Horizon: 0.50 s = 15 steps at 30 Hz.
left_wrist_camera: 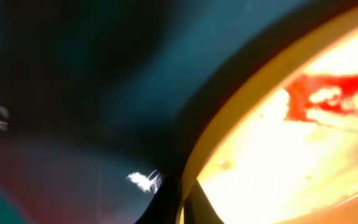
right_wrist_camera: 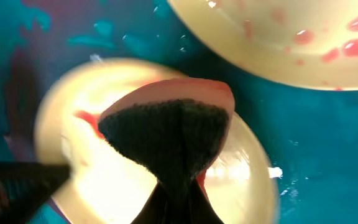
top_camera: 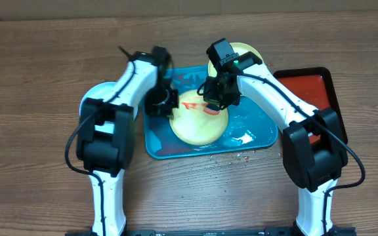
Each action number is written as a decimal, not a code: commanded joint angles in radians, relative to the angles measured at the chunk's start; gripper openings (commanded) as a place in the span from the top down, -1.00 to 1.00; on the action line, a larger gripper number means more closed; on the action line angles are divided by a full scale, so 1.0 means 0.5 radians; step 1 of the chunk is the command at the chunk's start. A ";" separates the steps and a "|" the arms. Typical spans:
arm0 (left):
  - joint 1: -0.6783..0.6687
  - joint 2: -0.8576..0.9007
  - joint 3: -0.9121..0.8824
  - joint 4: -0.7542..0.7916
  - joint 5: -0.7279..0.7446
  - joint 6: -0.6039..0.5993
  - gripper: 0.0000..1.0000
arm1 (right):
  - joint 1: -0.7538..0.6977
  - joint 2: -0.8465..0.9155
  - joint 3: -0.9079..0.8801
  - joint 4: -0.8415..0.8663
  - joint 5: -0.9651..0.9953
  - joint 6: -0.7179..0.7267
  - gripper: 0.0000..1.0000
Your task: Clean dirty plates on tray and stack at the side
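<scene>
Nearest the arm bases, we note specks and droplets (top_camera: 241, 156) on the wooden table (top_camera: 38, 59) just outside the near rim of the turquoise tray (top_camera: 159, 147), whose wet floor suggests it serves to catch runoff. On the tray lies the near plate (top_camera: 199, 124), pale yellow-green, with a red sauce smear towards its far side. The left gripper (top_camera: 168, 105) meets this plate at its left edge; in the left wrist view its dark fingers (left_wrist_camera: 166, 202) appear to straddle the rim and clench it, which we judge to be a steadying hold that stops the plate sliding under the wiping. The right gripper (top_camera: 214, 101) comes from the other side, clamped on a sponge (right_wrist_camera: 166, 130) with its pink face turned down against the smeared part of the plate; the sponge is folded in the pinch, presumably so that the fingers stay clear of the sauce. We judge cleaning of this plate to be in progress, since red remains beside the sponge. Beyond it, the far plate (top_camera: 241, 51), spattered with red, rests at the tray's back edge, partly hidden by the right arm. A whitish plate (top_camera: 96, 97) lies off the tray to the left, under the left arm, perhaps beginning the stack. A red tray (top_camera: 304, 85) sits at the far right.
</scene>
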 commanded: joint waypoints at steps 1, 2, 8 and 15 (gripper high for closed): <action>0.105 0.017 0.011 0.109 -0.153 0.163 0.92 | -0.016 -0.035 0.020 0.006 0.028 0.004 0.92; 0.110 0.017 0.016 0.146 -0.220 0.216 0.92 | -0.016 -0.035 0.020 0.006 0.029 0.004 0.92; 0.103 0.017 0.054 0.262 -0.404 0.497 0.49 | -0.016 -0.035 0.020 -0.002 0.028 0.002 0.92; 0.107 0.015 0.163 0.051 -0.230 0.298 -0.19 | -0.016 -0.035 0.020 -0.021 0.021 -0.050 0.92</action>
